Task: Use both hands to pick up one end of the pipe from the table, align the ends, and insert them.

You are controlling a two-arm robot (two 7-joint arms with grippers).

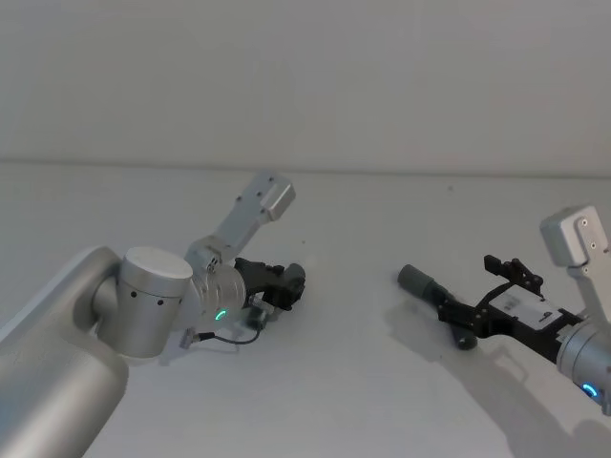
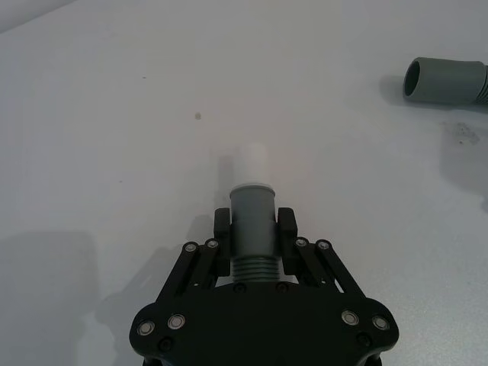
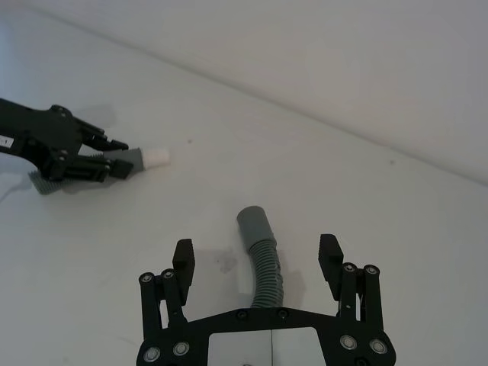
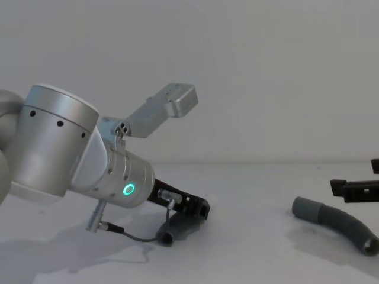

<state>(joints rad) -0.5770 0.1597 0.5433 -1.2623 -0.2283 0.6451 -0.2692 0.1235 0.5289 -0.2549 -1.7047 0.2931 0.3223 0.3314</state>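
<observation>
Jaws on your left gripper (image 2: pixel 254 225) are clamped on the left piece (image 2: pixel 252 252), just behind its collar. The whitish tip (image 2: pixel 251 162) sticks straight out ahead of them, low over the left half of the counter (image 1: pixel 363 382). Whether that piece is clear of the surface I cannot tell. Your right gripper (image 3: pixel 256 255) has its jaws spread wide and holds nothing. The right piece (image 3: pixel 267 278) lies on the counter toward the right edge, between and below those jaws. Its long axis runs out along the gripper's reach, so the jaws would close across the ribs, and the sleeve (image 3: pixel 252 223) leads out in front. The right arm is plainly the nearer one to that piece. The relation to watch is tip against sleeve: they are well apart. In the left wrist view the sleeve mouth faces across the tip's line, not down it. My judgement is that you should lower the right gripper and close it on the ribs behind the sleeve. Then lift and turn one wrist until both axes share a line, and only then bring the ends together.
</observation>
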